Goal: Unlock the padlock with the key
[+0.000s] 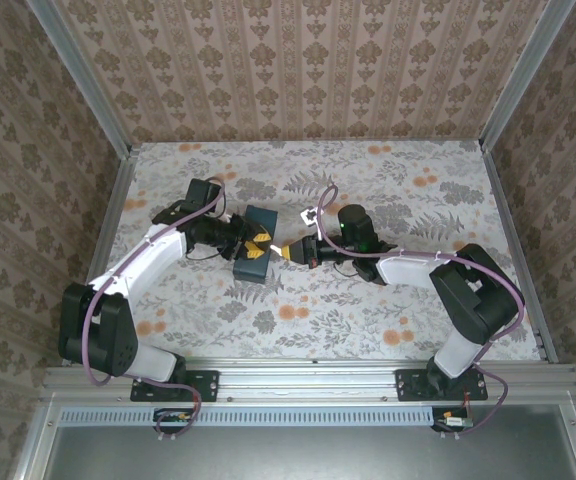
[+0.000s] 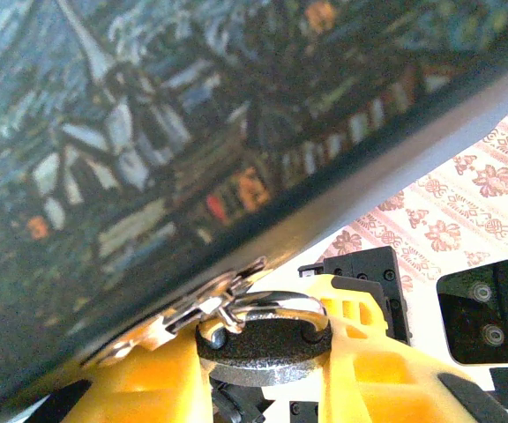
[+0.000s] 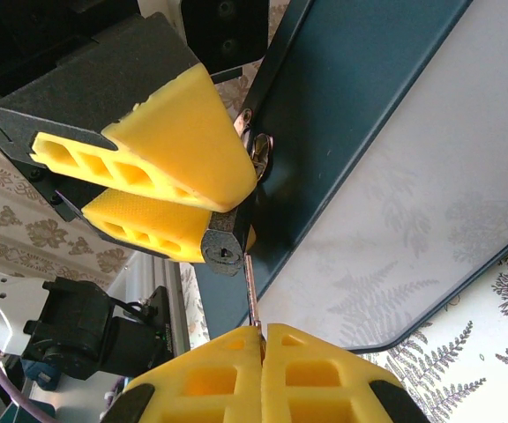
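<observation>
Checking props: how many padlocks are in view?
1. The padlock hangs from the box's latch, gripped by the left gripper; the box could hide more.

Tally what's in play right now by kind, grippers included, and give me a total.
Box: 1
Padlock: 1
Key: 1
Grippers: 2, the left gripper clamped on the padlock, the right gripper pinching the key
Total: 5
</observation>
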You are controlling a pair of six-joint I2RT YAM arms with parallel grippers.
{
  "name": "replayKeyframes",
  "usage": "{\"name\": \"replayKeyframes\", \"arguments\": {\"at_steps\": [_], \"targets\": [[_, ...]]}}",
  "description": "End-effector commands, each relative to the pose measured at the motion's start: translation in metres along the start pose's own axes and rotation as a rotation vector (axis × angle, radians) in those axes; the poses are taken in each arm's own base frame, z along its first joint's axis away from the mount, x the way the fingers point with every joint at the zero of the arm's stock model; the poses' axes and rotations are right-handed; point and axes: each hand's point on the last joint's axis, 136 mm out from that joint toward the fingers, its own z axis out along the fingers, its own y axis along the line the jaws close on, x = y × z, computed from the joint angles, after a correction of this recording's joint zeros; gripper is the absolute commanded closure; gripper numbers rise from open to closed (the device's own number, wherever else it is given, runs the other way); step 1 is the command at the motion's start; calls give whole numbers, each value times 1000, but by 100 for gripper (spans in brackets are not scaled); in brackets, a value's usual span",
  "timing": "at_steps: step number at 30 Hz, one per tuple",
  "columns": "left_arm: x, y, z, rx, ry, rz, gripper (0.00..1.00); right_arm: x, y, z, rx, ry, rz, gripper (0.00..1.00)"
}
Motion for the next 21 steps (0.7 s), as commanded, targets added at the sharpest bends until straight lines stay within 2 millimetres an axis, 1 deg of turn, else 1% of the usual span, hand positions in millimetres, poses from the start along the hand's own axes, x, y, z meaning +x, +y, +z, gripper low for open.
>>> {"name": "replayKeyframes", "arguments": {"at_steps": [1, 8, 15, 21], "targets": [[3, -7, -9, 32, -5, 16, 92, -8, 21, 1, -58, -8, -70, 100], [2, -5, -9, 32, -8, 12, 92, -1, 22, -8, -25, 6, -82, 100], [3, -7, -10, 35, -10, 18, 92, -5, 23, -2, -34, 11, -83, 100], [3, -7, -11, 37, -11, 18, 92, -2, 13, 1, -13, 11, -68, 100]]}}
